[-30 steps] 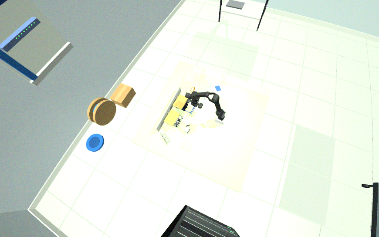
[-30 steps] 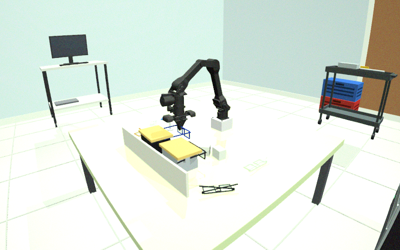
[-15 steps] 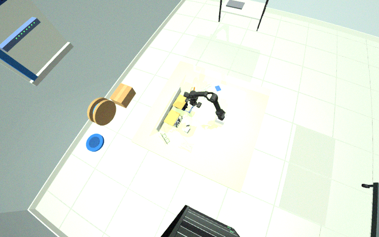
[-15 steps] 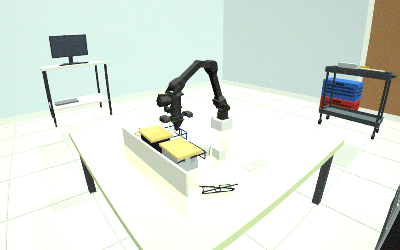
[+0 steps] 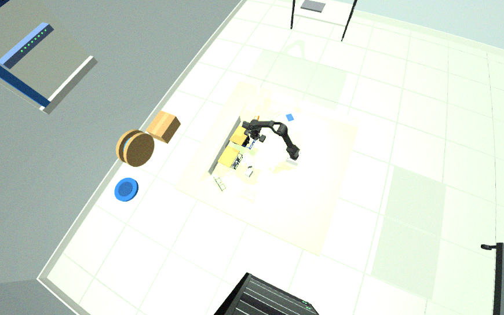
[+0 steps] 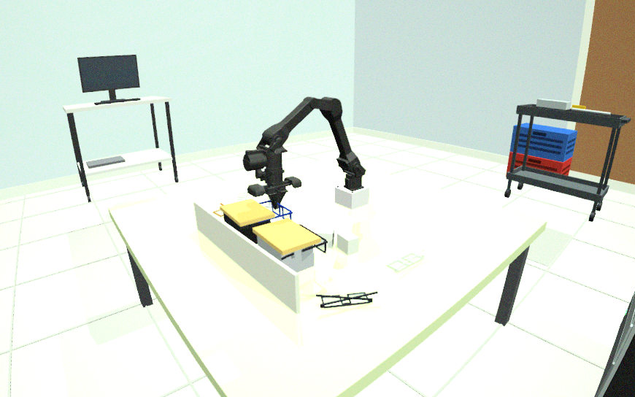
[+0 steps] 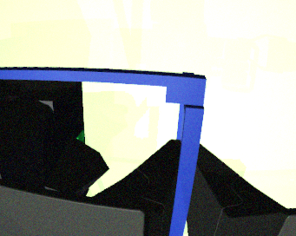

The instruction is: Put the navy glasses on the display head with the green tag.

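Note:
My gripper [image 5: 252,139] [image 6: 276,206] [image 7: 182,150] is shut on the front frame of the navy glasses [image 6: 283,217] [image 7: 186,88]. It holds them up in front of the black display head [image 6: 244,229] [image 7: 29,130], which has a yellow top. A green tag [image 7: 81,137] shows at this head's edge in the wrist view. One temple runs left along the head's side; its end is out of view there. In the exterior view the temples reach toward the head, partly hidden by its top. Contact at the nose or ears cannot be made out. The other head [image 6: 305,260] is grey, with black glasses on it.
A long grey panel [image 5: 225,146] [image 6: 246,261] stands behind both heads. A small white block [image 5: 248,171] [image 6: 347,243] stands in front of the grey head. Dark glasses [image 5: 219,183] [image 6: 347,299] and pale glasses [image 6: 405,262] lie on the table. An orange item [image 6: 217,212] is beyond the black head.

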Controlling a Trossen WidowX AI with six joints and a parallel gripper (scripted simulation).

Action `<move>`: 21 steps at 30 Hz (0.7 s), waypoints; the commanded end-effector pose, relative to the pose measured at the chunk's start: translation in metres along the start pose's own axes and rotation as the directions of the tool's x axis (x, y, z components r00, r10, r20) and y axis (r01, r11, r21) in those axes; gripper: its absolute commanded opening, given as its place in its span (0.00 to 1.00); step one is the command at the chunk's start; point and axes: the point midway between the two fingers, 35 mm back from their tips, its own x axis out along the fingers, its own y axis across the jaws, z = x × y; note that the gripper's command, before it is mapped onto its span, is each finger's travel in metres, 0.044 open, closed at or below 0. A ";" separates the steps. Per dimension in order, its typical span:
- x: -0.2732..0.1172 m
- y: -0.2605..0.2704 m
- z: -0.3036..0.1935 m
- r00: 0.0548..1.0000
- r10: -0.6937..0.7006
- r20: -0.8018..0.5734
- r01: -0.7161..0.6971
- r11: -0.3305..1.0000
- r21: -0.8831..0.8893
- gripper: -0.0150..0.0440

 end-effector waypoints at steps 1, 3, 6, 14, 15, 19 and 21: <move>0.000 0.007 0.000 1.000 0.003 -0.003 -0.003 1.000 0.000 0.25; 0.000 0.009 0.000 1.000 0.003 -0.003 -0.003 1.000 0.000 0.25; 0.000 0.014 0.000 1.000 0.003 -0.003 -0.003 1.000 0.000 0.25; 0.001 0.025 0.000 1.000 0.004 -0.003 -0.004 1.000 0.000 0.25; 0.001 0.026 0.000 1.000 0.004 -0.003 -0.004 1.000 0.000 0.25; 0.001 0.031 0.000 1.000 0.004 -0.003 -0.004 1.000 0.000 0.25; 0.001 0.033 0.000 1.000 0.005 -0.003 -0.005 1.000 0.000 0.25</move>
